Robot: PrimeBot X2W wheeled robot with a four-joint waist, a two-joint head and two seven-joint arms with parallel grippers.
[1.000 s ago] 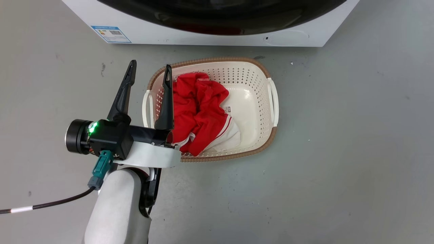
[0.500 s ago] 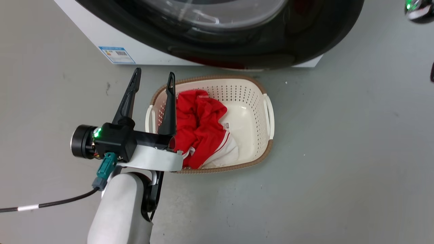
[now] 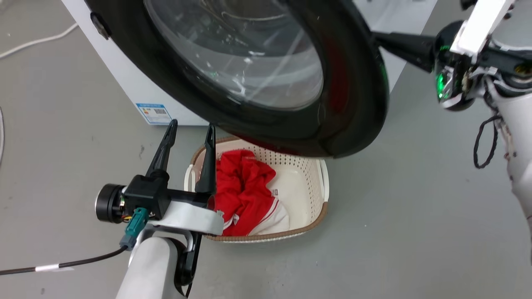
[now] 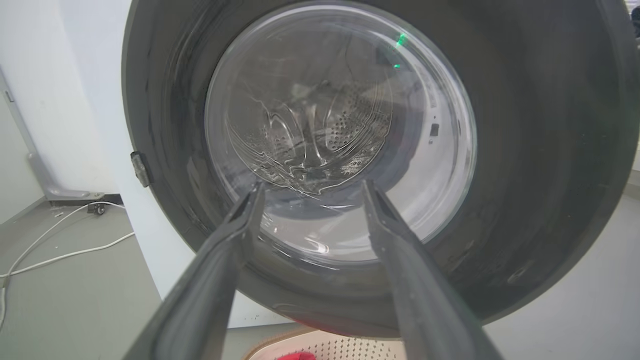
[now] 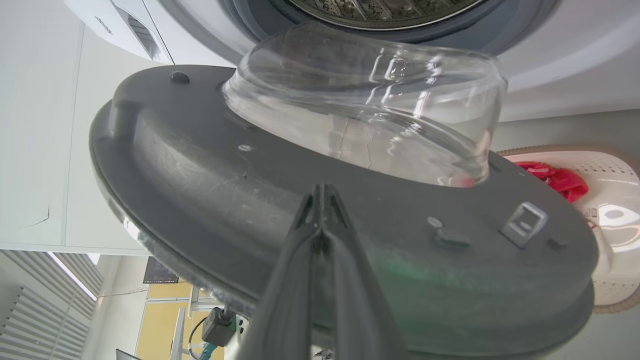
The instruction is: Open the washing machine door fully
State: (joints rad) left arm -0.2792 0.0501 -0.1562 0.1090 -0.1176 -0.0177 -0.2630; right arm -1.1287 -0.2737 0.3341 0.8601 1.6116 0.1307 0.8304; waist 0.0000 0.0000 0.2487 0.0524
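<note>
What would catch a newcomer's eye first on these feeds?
The big glossy black washing machine door, standing partly open across the top of the head view, its glass bowl bulging. The right end effector, fingers shut, sits against the door's inner face; below the door sits a laundry basket holding a red garment.

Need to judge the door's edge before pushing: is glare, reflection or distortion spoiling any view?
Head view: the washing machine door is glossy, with red reflection and streaky highlights on its glass. Left wrist view: wide-angle bending, green glints on the glass. Right wrist view: sharp, green tint on the door beside the right hand.
</note>
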